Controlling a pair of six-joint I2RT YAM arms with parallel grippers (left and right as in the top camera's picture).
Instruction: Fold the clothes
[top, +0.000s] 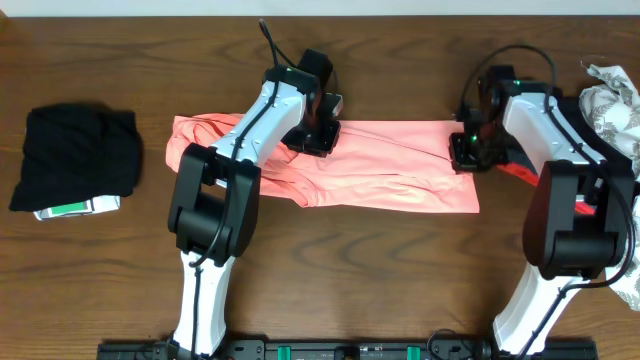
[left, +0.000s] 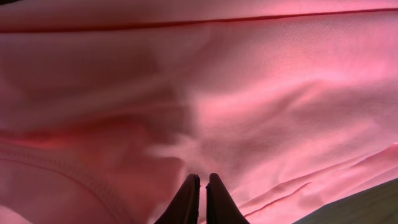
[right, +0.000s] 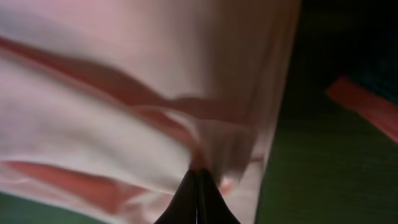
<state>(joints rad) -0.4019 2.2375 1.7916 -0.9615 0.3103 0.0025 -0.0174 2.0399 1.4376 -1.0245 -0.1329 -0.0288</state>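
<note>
So the salmon-pink T-shirt (top: 400, 165) was stretched out sideways across the middle of the wooden surface (top: 400, 270). It was lying flat-ish as a long band, plain pink side up. The left end of the shirt was bunched and rumpled, and the right end finished in a fairly straight edge.

The left pincer (left: 203, 182) was down on the shirt, in from its far edge, somewhat left of the shirt's middle. In its own camera the two tips were pressed practically together, with pink fabric filling almost the whole view and creases running in toward them. Whether it actually had any cloth nipped between the tips I honestly couldn't tell, since that view was too close and soft.

The right pincer (right: 198, 177) was at the shirt's right end, about midway between the far and near corners. It was squeezed fully closed, and the wrist view showed a little gathered fold of the shirt caught right at the tips, so that one did have hold of the T-shirt.

Other stuff around the shirt:
- a folded black garment (top: 75, 155) well off to the shirt's left, apart from it
- a white and green tag (top: 78, 208) poking out from under that garment's near edge
- a crumpled patterned cloth (top: 612, 95) well past the shirt's right end
- a red strip (top: 518, 170) just beyond the shirt's right edge, partly under the right arm
</note>
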